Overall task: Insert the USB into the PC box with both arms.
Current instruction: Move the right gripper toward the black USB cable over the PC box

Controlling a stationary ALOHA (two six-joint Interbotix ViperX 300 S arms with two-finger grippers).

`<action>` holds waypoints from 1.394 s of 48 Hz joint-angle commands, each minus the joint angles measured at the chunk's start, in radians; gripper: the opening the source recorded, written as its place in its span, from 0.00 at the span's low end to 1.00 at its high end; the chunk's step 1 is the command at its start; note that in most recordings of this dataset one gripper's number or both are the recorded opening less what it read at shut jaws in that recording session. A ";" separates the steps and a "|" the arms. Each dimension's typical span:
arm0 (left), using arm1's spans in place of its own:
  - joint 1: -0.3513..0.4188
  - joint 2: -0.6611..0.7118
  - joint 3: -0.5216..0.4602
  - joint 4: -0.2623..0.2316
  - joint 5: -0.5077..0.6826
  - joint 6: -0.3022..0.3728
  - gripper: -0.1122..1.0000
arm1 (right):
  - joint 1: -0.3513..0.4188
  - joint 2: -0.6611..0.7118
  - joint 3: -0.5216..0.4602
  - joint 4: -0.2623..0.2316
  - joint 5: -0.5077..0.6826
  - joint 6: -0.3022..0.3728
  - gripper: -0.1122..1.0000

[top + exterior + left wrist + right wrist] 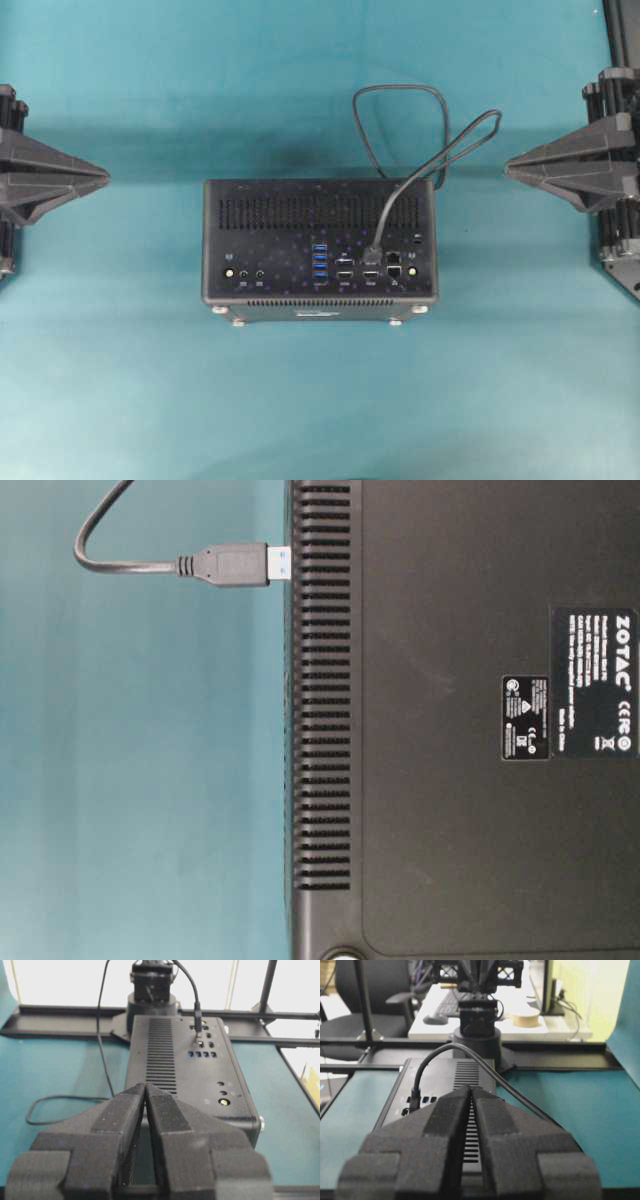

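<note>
At left and right counter edges: black wedge-shaped left gripper [105, 178] and right gripper [508, 167], tips pressed together, holding nothing. Between them, well apart, black rectangular vented PC box [270, 215] on teal counter [120, 380]. Dark grey looped USB cable [420, 165], black plug only partly in box's port face.

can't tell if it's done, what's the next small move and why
Probably open the right gripper and ease it toward the USB: its plug stands on the PC box, but a blue sliver shows between them, so it may not be seated, and the jaws are shut.
</note>
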State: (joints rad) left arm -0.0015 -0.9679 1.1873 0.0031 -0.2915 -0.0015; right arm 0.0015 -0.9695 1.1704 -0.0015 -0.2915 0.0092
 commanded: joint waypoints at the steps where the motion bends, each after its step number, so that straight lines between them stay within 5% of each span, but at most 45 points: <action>1: -0.014 0.008 -0.044 0.012 0.017 0.002 0.23 | 0.014 0.011 -0.002 0.011 0.002 0.008 0.27; 8: -0.014 0.011 -0.083 0.012 0.106 0.002 0.10 | 0.049 0.008 -0.021 0.087 0.112 0.083 0.17; 20: -0.017 0.020 -0.143 0.012 0.229 0.005 0.10 | 0.097 0.034 -0.178 0.087 0.448 0.127 0.14; 46: -0.044 0.017 -0.140 0.012 0.094 0.021 0.10 | 0.184 0.341 -0.396 0.094 0.520 0.262 0.21; 53: -0.044 0.014 -0.138 0.014 0.072 0.037 0.10 | 0.186 0.350 -0.408 0.094 0.534 0.279 0.31; 67: -0.049 0.029 -0.135 0.014 0.089 0.034 0.10 | 0.187 0.399 -0.497 0.094 0.650 0.316 0.82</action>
State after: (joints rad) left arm -0.0445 -0.9541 1.0661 0.0138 -0.2056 0.0337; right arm 0.1841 -0.5829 0.7317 0.0905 0.3206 0.3145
